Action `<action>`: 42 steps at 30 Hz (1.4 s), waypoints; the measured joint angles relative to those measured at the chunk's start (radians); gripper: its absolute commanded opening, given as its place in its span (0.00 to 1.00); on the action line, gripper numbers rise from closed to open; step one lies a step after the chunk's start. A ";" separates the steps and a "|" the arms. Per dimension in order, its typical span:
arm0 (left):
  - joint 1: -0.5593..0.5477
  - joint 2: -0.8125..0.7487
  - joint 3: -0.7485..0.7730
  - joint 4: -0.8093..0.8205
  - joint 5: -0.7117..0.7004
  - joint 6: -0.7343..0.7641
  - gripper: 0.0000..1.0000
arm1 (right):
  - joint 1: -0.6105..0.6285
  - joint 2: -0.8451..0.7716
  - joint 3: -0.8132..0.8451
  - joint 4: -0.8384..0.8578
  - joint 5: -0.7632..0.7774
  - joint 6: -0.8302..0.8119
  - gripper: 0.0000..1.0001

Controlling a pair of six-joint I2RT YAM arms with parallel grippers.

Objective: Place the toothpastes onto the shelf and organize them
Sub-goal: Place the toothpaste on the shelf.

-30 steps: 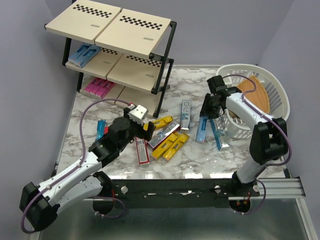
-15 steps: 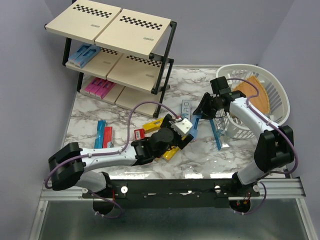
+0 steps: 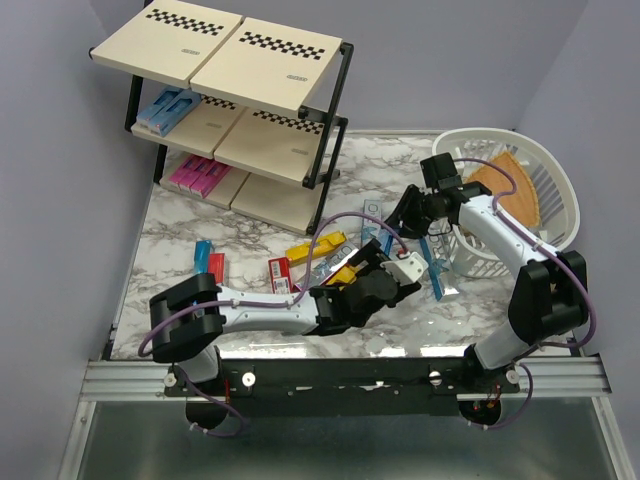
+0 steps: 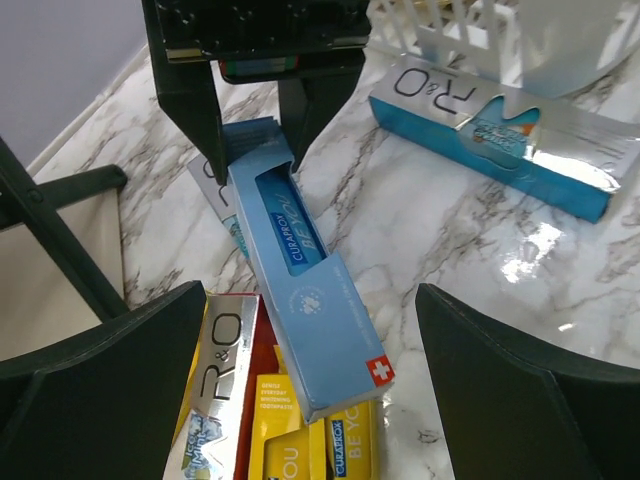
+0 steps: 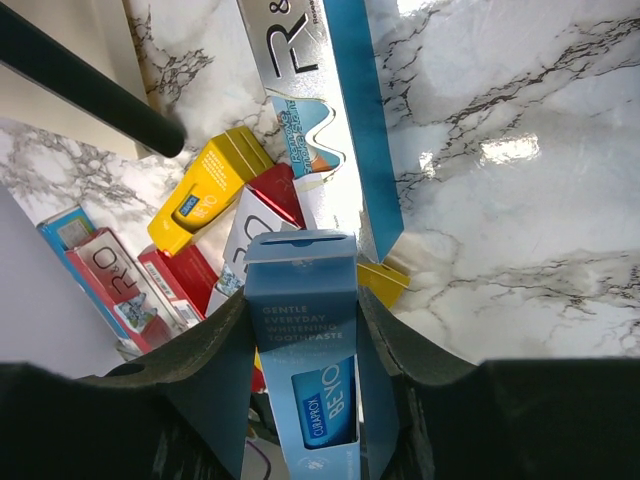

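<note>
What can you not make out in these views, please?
Top view: the top boards of the shelf hide the back of its lower tiers.
Top view: the left arm covers part of the toothpaste pile.
Left wrist view: the right tool hides the far end of the light blue box.
Left wrist view: the bottom edge cuts off the yellow boxes.

Left wrist view: I read "CURAPROX BE YOU" along the light blue box. In the right wrist view I also read "GENTLE EVERYDAY WHITENING TOOTHPASTE" on it. Up and right of that box, a silver and teal box shows "R&O". At its lower left, a silver box also shows "R&O". A yellow box under its near end reads "CURAPROX".
</note>
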 measured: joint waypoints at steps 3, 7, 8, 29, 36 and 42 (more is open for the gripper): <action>0.001 0.050 0.054 -0.054 -0.066 -0.008 0.96 | 0.000 0.000 0.000 0.001 -0.004 0.006 0.40; 0.002 0.087 0.108 -0.121 -0.117 -0.025 0.90 | 0.000 0.000 -0.009 0.008 -0.011 0.008 0.40; 0.002 0.095 0.121 -0.141 -0.130 -0.032 0.89 | 0.000 0.000 -0.011 0.008 -0.013 0.008 0.40; -0.007 0.174 0.221 -0.377 -0.214 -0.132 0.41 | 0.000 -0.013 -0.021 0.029 -0.036 0.058 0.45; -0.006 0.156 0.216 -0.381 -0.230 -0.149 0.28 | -0.001 -0.013 -0.021 0.029 -0.049 0.063 0.73; -0.007 0.073 0.164 -0.383 -0.193 -0.154 0.27 | -0.001 -0.020 -0.020 0.062 -0.064 0.038 0.85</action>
